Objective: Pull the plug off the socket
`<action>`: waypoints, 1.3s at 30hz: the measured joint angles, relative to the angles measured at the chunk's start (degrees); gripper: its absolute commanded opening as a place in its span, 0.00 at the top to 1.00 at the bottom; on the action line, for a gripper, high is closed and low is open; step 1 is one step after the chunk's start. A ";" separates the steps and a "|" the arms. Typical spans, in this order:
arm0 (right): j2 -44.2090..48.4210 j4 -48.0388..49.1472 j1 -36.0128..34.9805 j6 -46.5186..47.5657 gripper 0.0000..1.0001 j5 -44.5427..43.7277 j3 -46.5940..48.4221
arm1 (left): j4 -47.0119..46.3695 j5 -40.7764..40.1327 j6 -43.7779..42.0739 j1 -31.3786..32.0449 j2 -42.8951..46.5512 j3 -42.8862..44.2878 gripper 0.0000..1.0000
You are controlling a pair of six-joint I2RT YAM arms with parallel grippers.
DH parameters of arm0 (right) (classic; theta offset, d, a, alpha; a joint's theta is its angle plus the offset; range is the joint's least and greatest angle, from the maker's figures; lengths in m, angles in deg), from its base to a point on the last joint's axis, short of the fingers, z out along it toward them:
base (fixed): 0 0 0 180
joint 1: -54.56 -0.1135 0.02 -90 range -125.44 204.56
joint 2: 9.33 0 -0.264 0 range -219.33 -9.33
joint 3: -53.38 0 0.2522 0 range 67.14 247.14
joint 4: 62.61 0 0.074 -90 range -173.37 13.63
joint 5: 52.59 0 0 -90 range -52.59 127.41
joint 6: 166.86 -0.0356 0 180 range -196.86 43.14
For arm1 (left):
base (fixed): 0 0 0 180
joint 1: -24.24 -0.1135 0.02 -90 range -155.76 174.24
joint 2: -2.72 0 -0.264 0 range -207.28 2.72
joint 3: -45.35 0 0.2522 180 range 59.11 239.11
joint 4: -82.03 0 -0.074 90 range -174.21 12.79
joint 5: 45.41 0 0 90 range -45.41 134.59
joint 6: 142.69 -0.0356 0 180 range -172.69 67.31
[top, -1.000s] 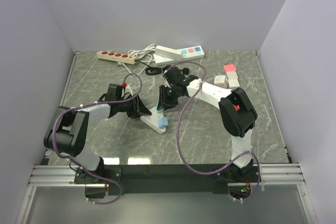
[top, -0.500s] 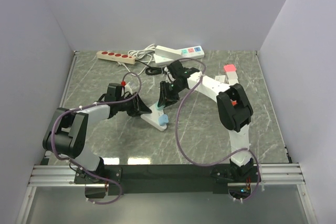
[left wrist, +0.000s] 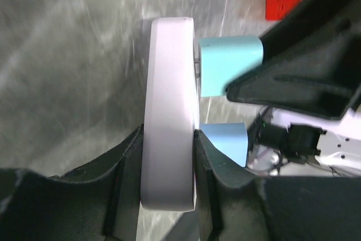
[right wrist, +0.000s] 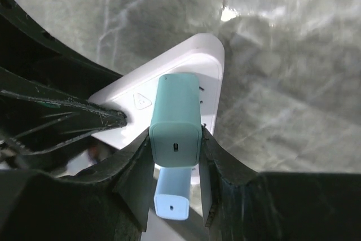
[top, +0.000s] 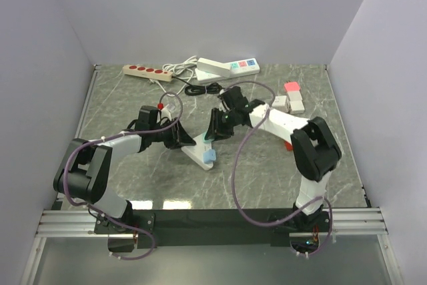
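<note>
From above, the right arm has swung its elbow out toward 4 o'clock over the last second, while its wrist has crept only a little toward 3 o'clock. The right gripper (top: 215, 131) sits over the far end of the strip (top: 195, 152), which lies just left of the table (top: 133, 98) centre and has barely shifted. The left gripper (top: 181, 140) stays at the strip's 9 o'clock, as before. A pale blue second plug (top: 209, 158) shows at the strip's near end. The plug itself is hidden under the right gripper in this view. In the left wrist view, the left fingers (left wrist: 127, 162) are clamped on the strip's (left wrist: 169, 83) two long sides at 6 o'clock, pinning it. The teal plug (left wrist: 228, 66) juts from the strip's face at 1 o'clock with a right finger lying across it. A sliver of gap has opened at its base. In the right wrist view, the right fingers (right wrist: 135, 179) are clamped on the plug's (right wrist: 175, 111) flanks at frame centre. Its foot seems to stand slightly off the strip (right wrist: 211, 60) face, and the second plug (right wrist: 171, 196) is at 6 o'clock. The change looks like the pull itself, not the arm re-posing for it. The plug appears partly drawn out, so the rest of the straight draw away from the face, with the strip held down, is probably still to come.
</note>
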 measured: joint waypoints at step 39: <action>4.85 -9.90 26.64 -1.09 0.61 -28.41 -3.65 | 7.96 -0.72 -1.33 -0.96 0.98 0.04 0.99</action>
